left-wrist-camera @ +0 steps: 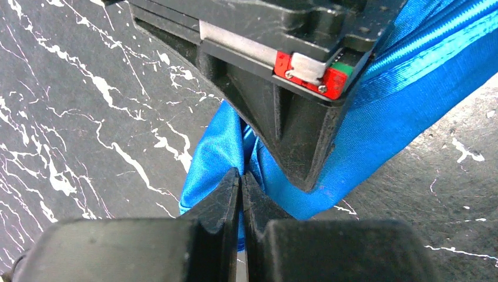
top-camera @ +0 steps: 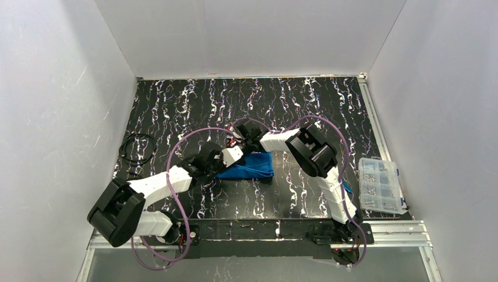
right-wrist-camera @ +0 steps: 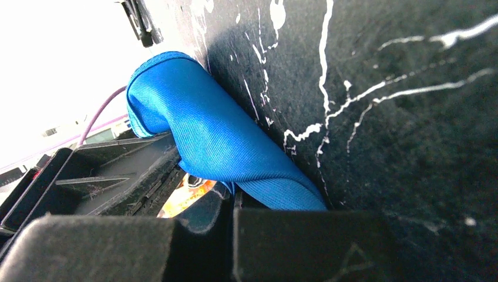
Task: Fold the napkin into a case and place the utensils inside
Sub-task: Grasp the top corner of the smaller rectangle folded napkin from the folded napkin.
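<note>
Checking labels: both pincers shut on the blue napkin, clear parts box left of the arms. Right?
No: the clear parts box sits right of the arms, per the top external view. The left pincer and right pincer are both shut on the blue napkin.

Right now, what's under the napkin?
Only the black marbled table shows beneath the napkin. The left claw and right claw are shut on its cloth. No cutlery is visible; the folds hide whatever may lie inside.

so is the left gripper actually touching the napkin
Touching. The left wrist view shows the left gripper pinched shut on a fold of the napkin, blue cloth between its fingers.
</note>
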